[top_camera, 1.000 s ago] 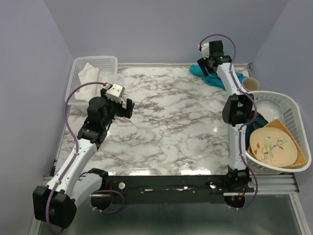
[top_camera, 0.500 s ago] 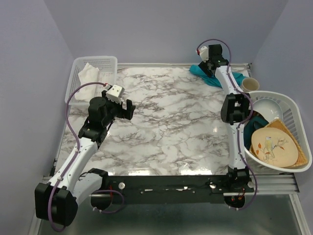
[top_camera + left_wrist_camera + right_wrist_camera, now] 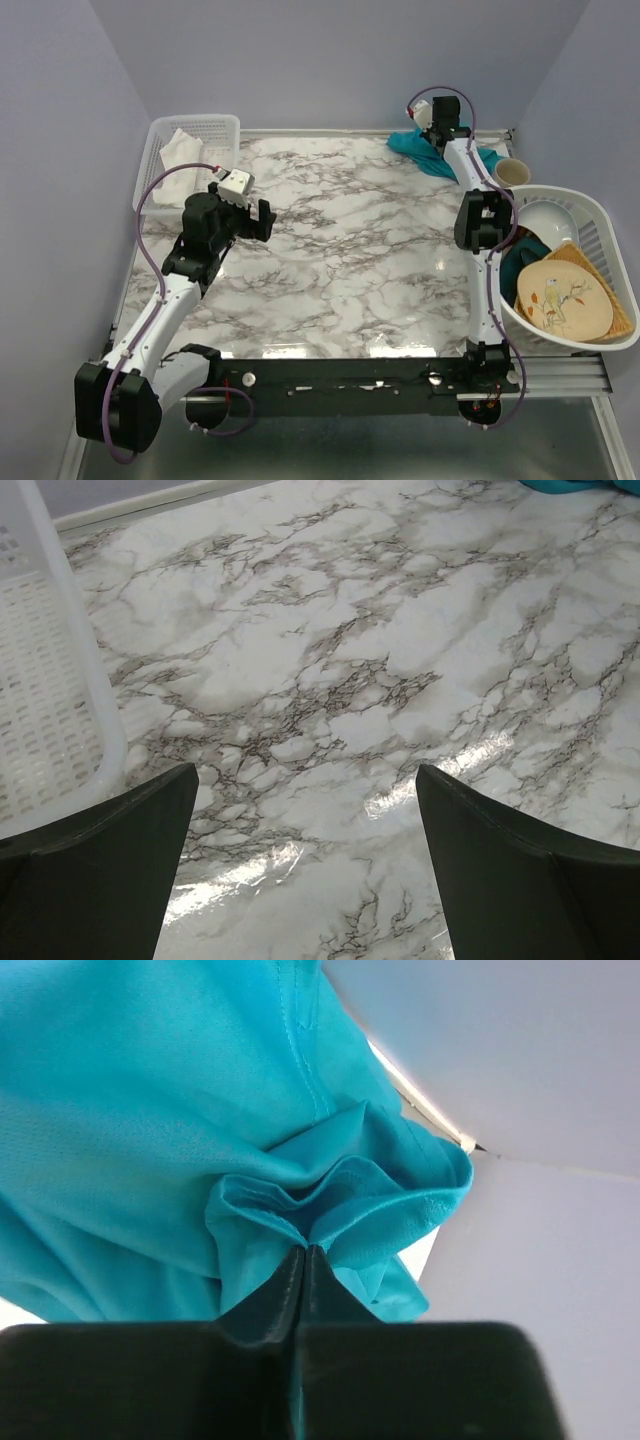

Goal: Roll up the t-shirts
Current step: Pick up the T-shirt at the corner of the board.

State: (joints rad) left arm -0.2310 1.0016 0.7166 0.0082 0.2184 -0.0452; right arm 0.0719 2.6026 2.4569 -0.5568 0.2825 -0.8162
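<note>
A teal-blue t-shirt point(image 3: 425, 158) lies crumpled at the table's far right corner, against the back wall. My right gripper point(image 3: 434, 128) is stretched out over it and is shut on a pinched fold of its fabric point(image 3: 300, 1210). The teal cloth fills most of the right wrist view, bunched just above the gripper point(image 3: 305, 1250). My left gripper point(image 3: 262, 218) hovers over the left-middle of the marble table point(image 3: 350, 260), far from the shirt. It point(image 3: 305, 780) is wide open with only bare marble between its fingers.
A white basket point(image 3: 225, 125) holding a white cloth point(image 3: 185, 150) stands at the back left; its rim point(image 3: 85, 670) shows in the left wrist view. At the right, a white basket point(image 3: 600, 225) holds a patterned plate point(image 3: 565, 300) and bowls. A cup point(image 3: 512, 172) stands beside the shirt.
My right gripper has closed on the t-shirt's fabric after reaching slightly further toward the back wall. The left arm has barely moved and stays open.
</note>
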